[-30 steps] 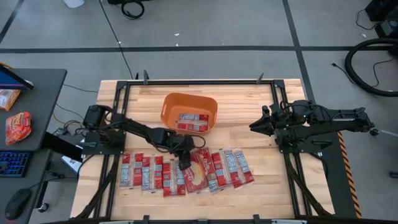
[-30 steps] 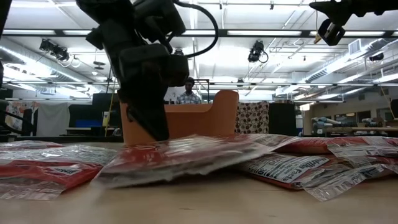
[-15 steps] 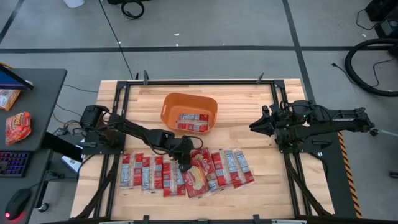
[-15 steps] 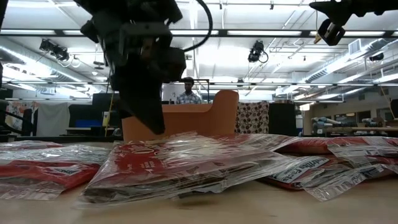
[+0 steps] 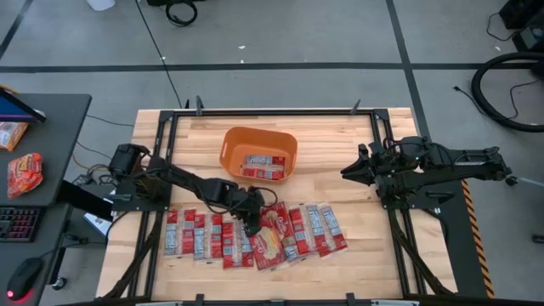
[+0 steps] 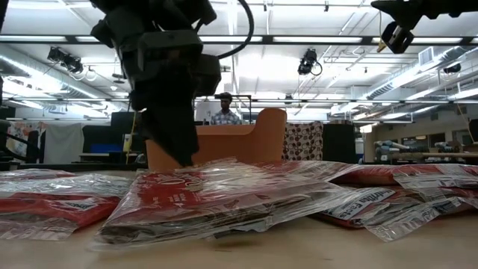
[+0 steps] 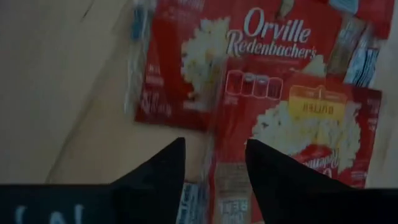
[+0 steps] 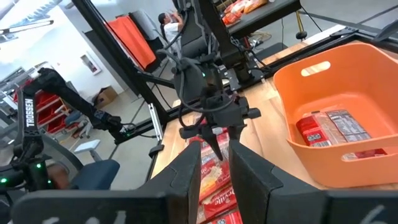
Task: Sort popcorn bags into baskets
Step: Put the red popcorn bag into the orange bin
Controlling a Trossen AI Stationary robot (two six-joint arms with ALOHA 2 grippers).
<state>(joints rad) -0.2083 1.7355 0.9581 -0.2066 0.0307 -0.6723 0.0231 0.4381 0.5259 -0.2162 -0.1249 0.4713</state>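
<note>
Several red popcorn bags (image 5: 255, 234) lie in an overlapping row along the table's near side. The orange basket (image 5: 259, 153) stands at the far middle with bags (image 5: 262, 166) inside. My left gripper (image 7: 214, 146) is open and points down over the middle of the row. Its fingers stand on either side of the edge of a bag with a yellow label (image 7: 311, 137), which overlaps another bag (image 7: 249, 56). In the low view that bag (image 6: 216, 198) sits tilted on its neighbours. My right gripper (image 8: 214, 162) waits high over the table's right side, a narrow gap between its fingers. My left gripper's fingertips (image 6: 183, 158) stand right at the raised top of the tilted bag (image 6: 196, 170), coming from above and slanting down. I cannot tell whether they touch it. Nothing is pinched between them.
Black frame rails (image 5: 161, 170) run along the table's left and right sides. Bare wood (image 5: 331, 144) lies right of the basket. A side table at the left carries an orange-red packet (image 5: 24, 172). A person (image 6: 225, 112) stands in the room behind.
The bag under my left gripper has shifted toward the table's near side and its near edge has come down lower, and it has stayed that way for the last half second. My left gripper has stayed over it. The right arm has kept still.
</note>
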